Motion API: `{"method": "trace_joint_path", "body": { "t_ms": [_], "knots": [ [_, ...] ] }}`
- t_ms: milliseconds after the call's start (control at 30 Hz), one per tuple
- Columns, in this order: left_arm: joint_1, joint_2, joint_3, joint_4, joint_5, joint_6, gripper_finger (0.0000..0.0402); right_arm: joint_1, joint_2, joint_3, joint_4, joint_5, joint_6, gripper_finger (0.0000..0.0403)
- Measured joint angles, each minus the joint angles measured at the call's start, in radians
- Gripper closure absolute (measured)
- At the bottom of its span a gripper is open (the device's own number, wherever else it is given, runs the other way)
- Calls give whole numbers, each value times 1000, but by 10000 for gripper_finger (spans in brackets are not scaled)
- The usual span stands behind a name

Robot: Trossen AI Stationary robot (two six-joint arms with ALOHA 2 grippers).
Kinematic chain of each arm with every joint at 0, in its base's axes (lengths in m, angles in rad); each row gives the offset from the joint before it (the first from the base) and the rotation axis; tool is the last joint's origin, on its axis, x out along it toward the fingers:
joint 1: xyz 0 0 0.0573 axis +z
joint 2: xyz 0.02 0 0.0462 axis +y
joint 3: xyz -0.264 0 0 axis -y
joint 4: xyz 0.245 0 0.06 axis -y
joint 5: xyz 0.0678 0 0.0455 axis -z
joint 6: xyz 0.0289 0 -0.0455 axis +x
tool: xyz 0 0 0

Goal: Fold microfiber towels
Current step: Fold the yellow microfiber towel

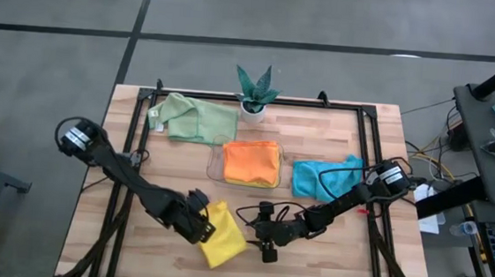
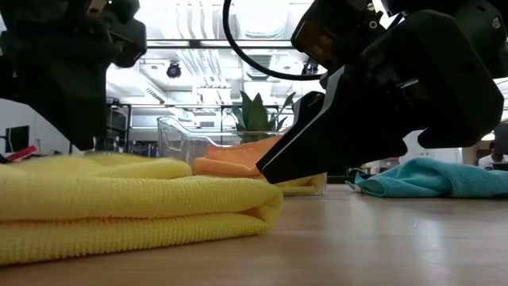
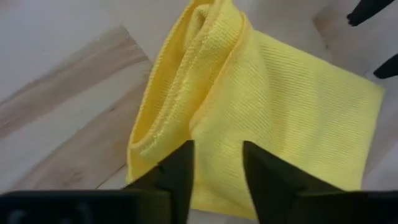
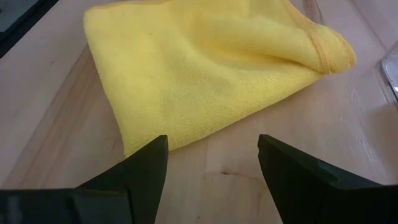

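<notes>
A folded yellow towel (image 1: pixel 223 235) lies flat on the table near its front edge, its rolled fold (image 3: pixel 168 93) along one side. My left gripper (image 3: pixel 217 158) stands open just over the towel's left edge, fingers slanting down, with nothing between them. My right gripper (image 4: pixel 211 155) stands open and low over the bare wood just right of the towel (image 4: pixel 205 68), pointing at it. An orange towel (image 1: pixel 251 161) lies on a yellow one in the clear tray (image 1: pixel 215 162). A teal towel (image 1: pixel 324 177) and a pale green towel (image 1: pixel 193 118) lie crumpled on the table.
A small potted plant (image 1: pixel 255 93) stands at the far edge, behind the tray. The teal towel lies right of the tray under my right arm (image 1: pixel 349 200). Bare wood shows at the front left (image 1: pixel 106 242) and front right (image 1: pixel 335 260).
</notes>
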Motion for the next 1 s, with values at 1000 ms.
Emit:
{"method": "trace_joint_path", "body": {
  "t_ms": [1000],
  "knots": [
    [2, 84, -53, 95, -45, 147, 220, 0, 0, 0, -1, 0, 0, 165]
  ]
}}
